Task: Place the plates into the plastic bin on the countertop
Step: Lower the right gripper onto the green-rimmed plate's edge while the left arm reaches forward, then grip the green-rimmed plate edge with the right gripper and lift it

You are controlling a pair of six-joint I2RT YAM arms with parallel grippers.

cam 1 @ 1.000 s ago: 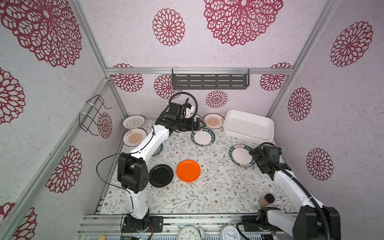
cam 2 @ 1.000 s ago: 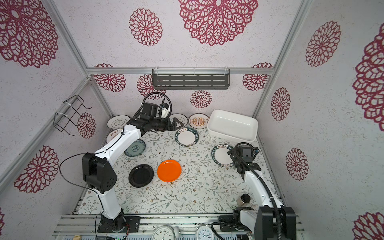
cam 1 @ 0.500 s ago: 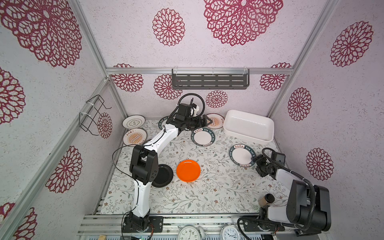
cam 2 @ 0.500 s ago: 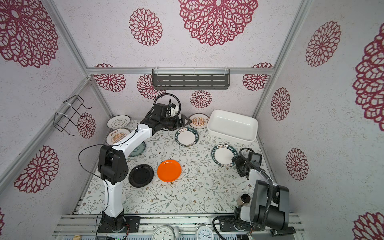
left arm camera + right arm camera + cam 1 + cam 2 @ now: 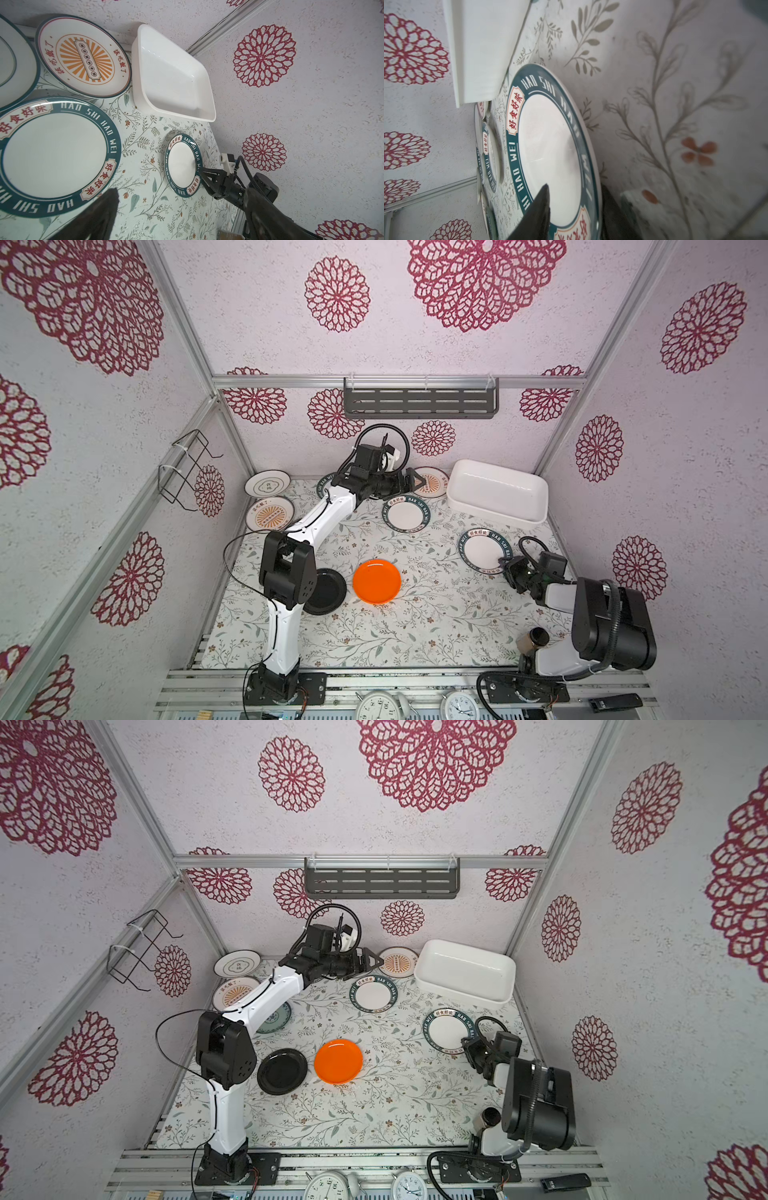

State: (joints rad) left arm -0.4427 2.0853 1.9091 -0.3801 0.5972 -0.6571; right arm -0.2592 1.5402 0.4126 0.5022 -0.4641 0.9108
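My right gripper (image 5: 508,568) (image 5: 575,187) is closing on the near rim of a green-rimmed plate (image 5: 482,549) (image 5: 548,145) on the countertop (image 5: 415,626). One finger lies over the rim and one under it. The white plastic bin (image 5: 496,493) (image 5: 172,79) stands just behind this plate, with nothing in it. My left gripper (image 5: 417,483) hangs open at the back, between a sunburst plate (image 5: 434,483) and another green-rimmed plate (image 5: 406,515). Both of its fingertips (image 5: 108,199) show in the left wrist view. An orange plate (image 5: 377,581) and a black plate (image 5: 328,591) lie mid-counter.
More plates lie at the back left: a ringed one (image 5: 267,484), a sunburst one (image 5: 270,514) and a teal one (image 5: 276,1017) partly under my left arm. A grey shelf (image 5: 419,402) and a wire rack (image 5: 187,466) hang on the walls. A brown cylinder (image 5: 532,639) stands by my right arm's base.
My right gripper has started closing on the green-rimmed plate's rim after coming down to it. My left gripper has moved right along the back, still open.
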